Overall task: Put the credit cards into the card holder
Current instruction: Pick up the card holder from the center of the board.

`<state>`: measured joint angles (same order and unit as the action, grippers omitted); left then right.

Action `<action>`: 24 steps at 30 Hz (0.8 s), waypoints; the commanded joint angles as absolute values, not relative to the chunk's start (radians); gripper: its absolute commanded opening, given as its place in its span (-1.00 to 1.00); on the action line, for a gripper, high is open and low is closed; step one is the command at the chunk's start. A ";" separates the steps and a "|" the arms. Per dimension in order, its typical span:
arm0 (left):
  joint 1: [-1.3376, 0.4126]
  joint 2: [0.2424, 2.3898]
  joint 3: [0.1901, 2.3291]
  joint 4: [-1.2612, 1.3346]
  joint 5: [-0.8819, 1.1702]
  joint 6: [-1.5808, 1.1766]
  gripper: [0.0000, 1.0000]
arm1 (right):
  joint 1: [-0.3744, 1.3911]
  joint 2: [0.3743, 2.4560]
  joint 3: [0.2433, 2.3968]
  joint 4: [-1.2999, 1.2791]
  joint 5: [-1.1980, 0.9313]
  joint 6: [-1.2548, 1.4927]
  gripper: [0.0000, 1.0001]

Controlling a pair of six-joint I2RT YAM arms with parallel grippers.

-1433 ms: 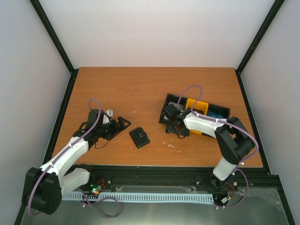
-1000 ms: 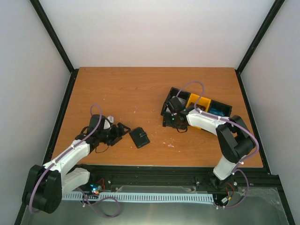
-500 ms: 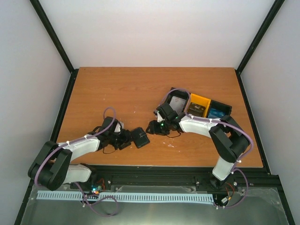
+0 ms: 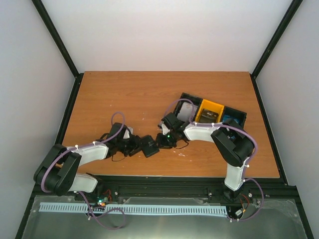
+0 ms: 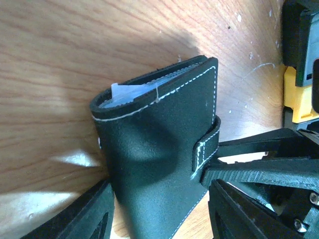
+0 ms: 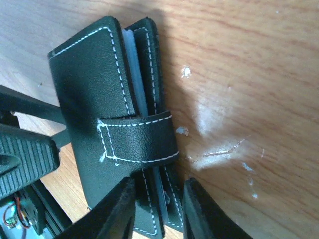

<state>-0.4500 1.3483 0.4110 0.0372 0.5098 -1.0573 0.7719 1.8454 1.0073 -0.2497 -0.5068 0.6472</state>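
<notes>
The card holder (image 4: 148, 146) lies folded, its strap across it, on the wooden surface (image 4: 124, 94) near the front edge, between the 2 tools. The left tool (image 4: 138, 147) has its fingers pressed against 2 opposite sides of the holder, clamped on it. The right tool (image 6: 157, 209) straddles the holder's open edge beside the strap with narrowly parted fingers, and I cannot tell whether they pinch it. Farther right, well apart, a black-and-yellow tray (image 4: 240, 114) of 3 compartments holds a blue credit card (image 4: 229, 120) in its right-hand one.
</notes>
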 commanded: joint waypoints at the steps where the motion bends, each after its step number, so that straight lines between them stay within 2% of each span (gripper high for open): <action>1: -0.460 1.368 0.399 0.120 0.531 -1.066 0.06 | 0.782 1.896 1.024 -0.285 -0.502 0.638 -0.50; 6: -0.461 1.379 0.385 0.202 0.564 -1.087 0.09 | 0.782 1.935 1.012 -0.266 -0.532 0.661 -0.67; 12: -0.460 1.402 0.362 0.341 0.606 -1.114 0.14 | 0.781 1.974 0.982 -0.170 -0.631 0.687 -0.69; 14: -0.460 1.416 0.374 0.359 0.616 -1.109 0.09 | 0.781 1.988 0.976 -0.136 -0.670 0.700 -0.69; 16: -0.460 1.424 0.385 0.363 0.617 -1.098 -0.10 | 0.780 1.985 0.977 -0.122 -0.689 0.698 -0.69; 21: -0.460 1.390 0.397 0.371 0.589 -1.040 -0.72 | 0.752 1.927 0.979 -0.135 -0.679 0.685 -0.62; 24: -0.460 1.365 0.429 0.337 0.581 -0.941 -0.98 | 0.706 1.857 0.977 -0.160 -0.652 0.680 -0.54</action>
<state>-0.4500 1.4136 0.3618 0.2829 0.5690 -1.0519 0.7441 1.9213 1.0004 -0.1085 -0.6918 0.6884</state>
